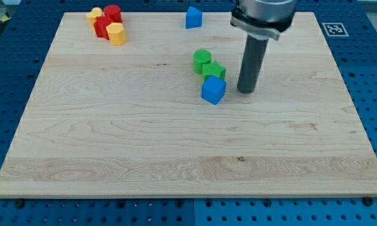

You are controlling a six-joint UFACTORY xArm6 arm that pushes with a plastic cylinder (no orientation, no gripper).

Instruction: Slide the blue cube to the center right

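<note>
The blue cube (213,90) lies on the wooden board (113,144) a little right of centre, touching a green block (214,70) above it. My tip (245,91) stands on the board just to the view's right of the blue cube, a small gap apart. The dark rod rises from it to the arm at the view's top.
A round green block (202,60) sits up-left of the other green one. A second blue block (193,17) lies near the top edge. Two red blocks (112,13) (103,26) and two yellow blocks (95,15) (116,33) cluster at the top left.
</note>
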